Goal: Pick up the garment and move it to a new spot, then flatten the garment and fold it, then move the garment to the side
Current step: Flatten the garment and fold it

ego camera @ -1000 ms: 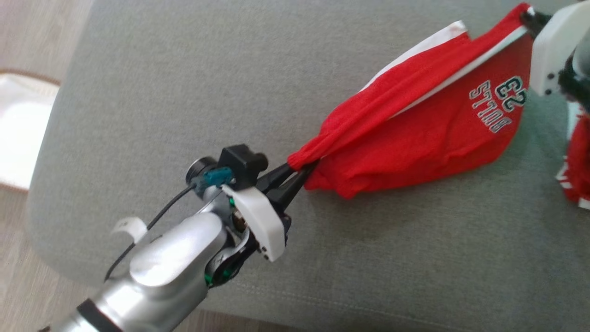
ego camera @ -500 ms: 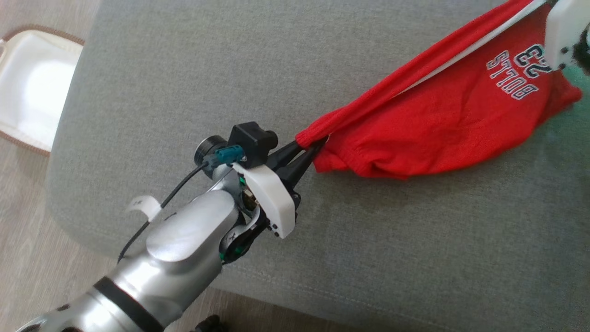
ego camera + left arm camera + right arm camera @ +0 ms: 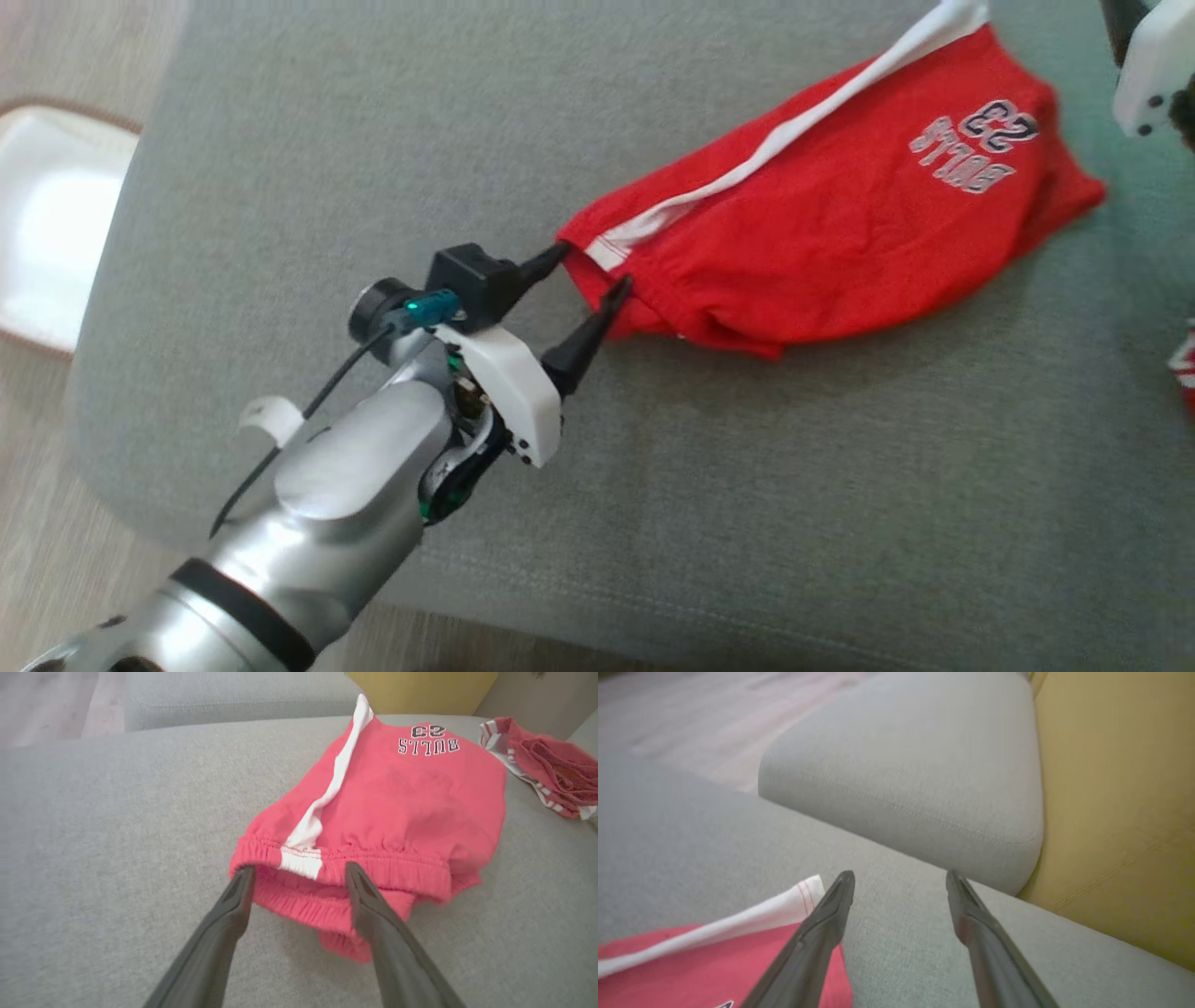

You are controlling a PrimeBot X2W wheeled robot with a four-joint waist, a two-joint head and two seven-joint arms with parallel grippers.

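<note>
The garment (image 3: pixel 840 224) is a pair of red shorts with a white side stripe and "BULLS 23" print, lying loosely spread on the grey sofa cushion (image 3: pixel 355 131). My left gripper (image 3: pixel 595 268) is open, one fingertip at each side of the elastic waistband end, gripping nothing. In the left wrist view the garment (image 3: pixel 397 812) lies just beyond the left gripper (image 3: pixel 299 870), with the waistband between the spread fingers. My right gripper (image 3: pixel 900 876) is open over bare cushion, just past the garment (image 3: pixel 714 961) at its white-striped hem corner. Its white housing (image 3: pixel 1153 75) sits at the head view's top right.
A second red striped garment (image 3: pixel 546 770) lies bunched on the cushion beyond the shorts, also at the head view's right edge (image 3: pixel 1184 369). A white basket (image 3: pixel 47 224) stands on the wooden floor to the left. A grey bolster (image 3: pixel 901 765) and a yellow backrest (image 3: pixel 1111 788) bound the far side.
Both grippers have opened and let go of the garment, which has dropped from being stretched between them and now lies on the cushion. The head camera has shifted slightly.
</note>
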